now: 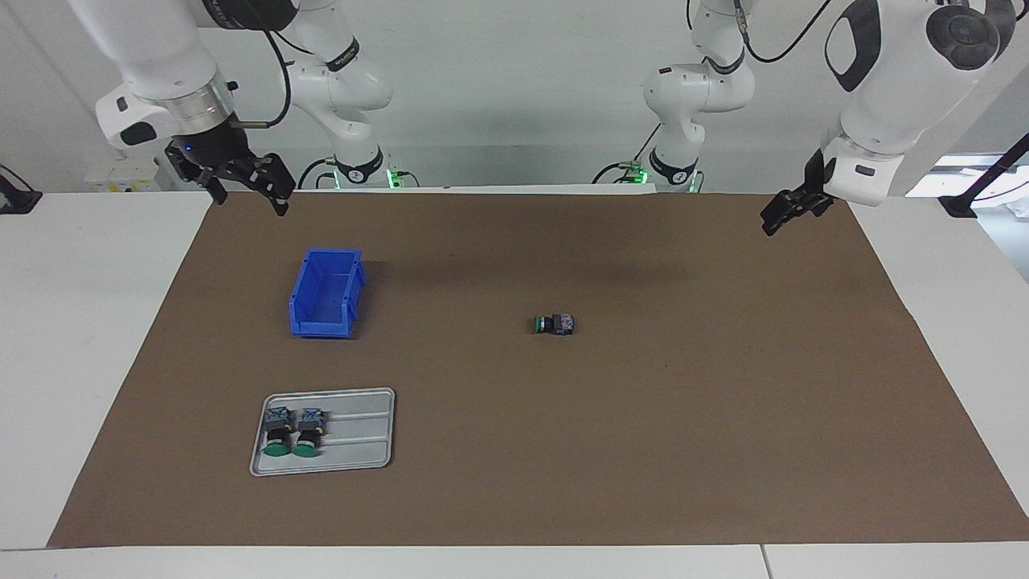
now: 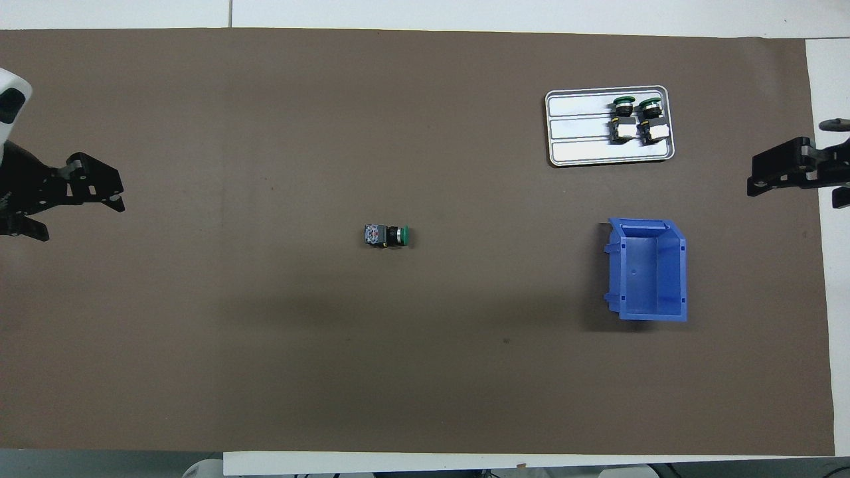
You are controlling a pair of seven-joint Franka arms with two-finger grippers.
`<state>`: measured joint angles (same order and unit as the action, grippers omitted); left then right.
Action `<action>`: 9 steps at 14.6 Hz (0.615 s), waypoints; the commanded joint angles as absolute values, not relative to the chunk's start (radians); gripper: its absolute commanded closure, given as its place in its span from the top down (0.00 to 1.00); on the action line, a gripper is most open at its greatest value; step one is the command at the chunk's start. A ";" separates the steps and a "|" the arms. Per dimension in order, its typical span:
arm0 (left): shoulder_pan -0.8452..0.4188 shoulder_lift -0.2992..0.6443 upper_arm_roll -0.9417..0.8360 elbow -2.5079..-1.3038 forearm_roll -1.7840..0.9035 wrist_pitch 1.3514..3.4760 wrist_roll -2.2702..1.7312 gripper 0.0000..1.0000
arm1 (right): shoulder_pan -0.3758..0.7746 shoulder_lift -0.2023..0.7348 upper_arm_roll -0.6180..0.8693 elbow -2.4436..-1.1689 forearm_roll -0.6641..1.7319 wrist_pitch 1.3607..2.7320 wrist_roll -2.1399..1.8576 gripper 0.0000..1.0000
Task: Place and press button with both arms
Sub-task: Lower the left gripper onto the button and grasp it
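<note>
A metal tray (image 1: 378, 438) lies on brown matting (image 1: 643, 418); both arms' fingers wide.

A blue bin (image 1: 325, 293) is set on the brown mat (image 1: 643, 450) covering the tabletop (image 1: 80, 362), toward the right arm's end. A grey tray (image 1: 362, 434) is placed farther from the robots, near the mat's edge.

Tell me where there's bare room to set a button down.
Bare brown mat lies all around the lone button, widest toward the left arm's end. It is crowded toward the right arm's end, with the blue bin and the tray holding two buttons.
</note>
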<state>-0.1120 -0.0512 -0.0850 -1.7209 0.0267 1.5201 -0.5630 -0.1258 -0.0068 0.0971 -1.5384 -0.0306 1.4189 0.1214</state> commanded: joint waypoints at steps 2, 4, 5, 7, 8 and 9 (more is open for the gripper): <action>-0.195 -0.115 -0.081 -1.853 0.017 1.609 -0.809 1.00 | -0.146 -0.052 0.109 -1.611 -0.037 1.428 0.072 1.00; -0.228 -0.097 -0.081 -1.853 -0.001 1.621 -0.900 1.00 | -0.167 -0.057 0.109 -1.623 -0.034 1.434 0.017 1.00; -0.247 -0.083 -0.081 -1.853 -0.015 1.634 -0.964 1.00 | -0.179 -0.055 0.107 -1.623 -0.032 1.437 -0.004 1.00; -0.293 -0.040 -0.081 -1.853 -0.035 1.689 -1.127 1.00 | -0.166 -0.055 0.085 -1.623 -0.031 1.456 -0.035 1.00; -0.322 -0.019 -0.081 -1.853 -0.037 1.703 -1.185 1.00 | -0.126 -0.054 0.049 -1.623 -0.031 1.459 -0.040 1.00; -0.345 -0.002 -0.081 -1.853 -0.037 1.715 -1.237 1.00 | -0.056 -0.052 -0.001 -1.620 -0.041 1.477 -0.038 1.00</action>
<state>-0.2955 -0.0361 -0.0897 -1.8450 -0.0291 1.6756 -1.1298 -0.1355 -0.0282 0.0626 -1.5892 -0.0306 1.4388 -0.0152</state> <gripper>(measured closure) 0.000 0.000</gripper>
